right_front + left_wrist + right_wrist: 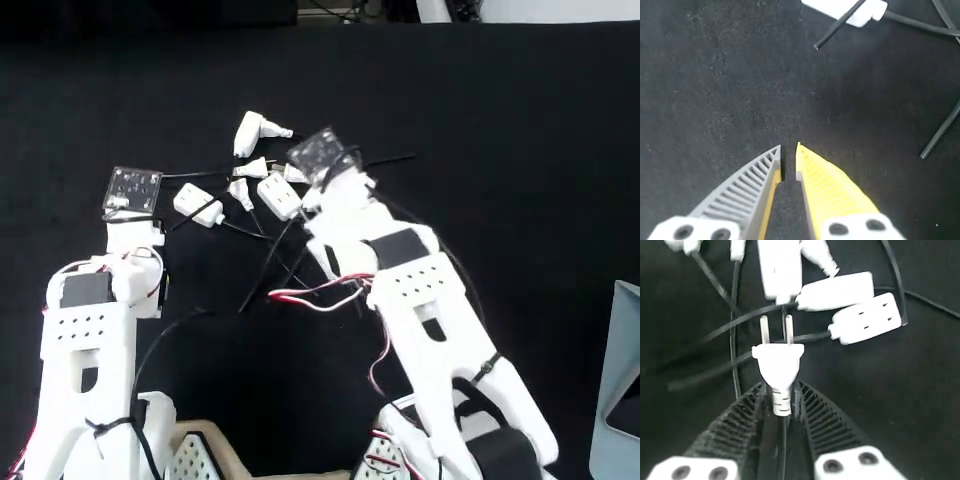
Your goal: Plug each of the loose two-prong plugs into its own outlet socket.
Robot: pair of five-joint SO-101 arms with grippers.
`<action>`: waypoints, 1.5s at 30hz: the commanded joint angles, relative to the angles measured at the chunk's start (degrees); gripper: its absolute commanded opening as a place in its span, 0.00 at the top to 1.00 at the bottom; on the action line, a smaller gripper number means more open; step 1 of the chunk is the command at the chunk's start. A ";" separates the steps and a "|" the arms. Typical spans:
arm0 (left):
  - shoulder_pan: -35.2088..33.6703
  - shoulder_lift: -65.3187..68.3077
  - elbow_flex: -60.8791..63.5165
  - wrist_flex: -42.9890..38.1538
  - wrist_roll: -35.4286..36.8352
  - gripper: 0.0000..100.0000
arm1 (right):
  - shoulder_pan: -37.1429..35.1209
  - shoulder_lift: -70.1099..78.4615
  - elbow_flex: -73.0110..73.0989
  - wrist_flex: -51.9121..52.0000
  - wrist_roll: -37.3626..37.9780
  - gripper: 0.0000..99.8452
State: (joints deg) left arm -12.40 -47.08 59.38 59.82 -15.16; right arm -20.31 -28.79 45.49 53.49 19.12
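Over the black-covered table (520,150), the right arm (430,300) is seen from above stretched forward and angled inward, its wrist set over the tangle of white pieces and black cables (262,262) near the middle. The left arm (90,320) is held more upright and drawn back, its wrist beside a white outlet block (197,205) at the near edge of that tangle. In the right wrist view, the right gripper (780,387) is closed on a white two-prong plug (778,365), clamped by its ribbed neck, with both prongs pointing away from the wrist toward the sockets. An outlet socket (867,317) with two pairs of slots lies just beyond the prongs and off to one side, apart from them. In the left wrist view, the left gripper (789,147) is held low over bare cloth with its fingers (812,170) drawn almost together, a thin slit left between the tips and nothing gripped. From above, the fingers of both grippers are covered by the wrist housings. The held plug's cord is lost in shadow between the right fingers. Several white pieces are cut off by the frame edges, and which cable belongs to which piece cannot be made out.
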 commanded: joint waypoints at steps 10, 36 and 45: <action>-0.66 -1.23 6.20 -7.56 0.26 0.93 | -0.53 -1.98 -2.42 13.27 33.41 0.99; -3.38 -1.23 7.60 -9.05 0.53 0.93 | -0.88 -3.82 5.49 11.52 66.20 0.82; -3.47 -1.23 8.13 -9.23 0.53 0.93 | -0.88 -14.46 5.67 14.77 50.02 0.91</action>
State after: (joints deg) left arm -15.38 -47.08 67.82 51.56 -15.16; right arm -21.27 -39.69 52.26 66.68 76.44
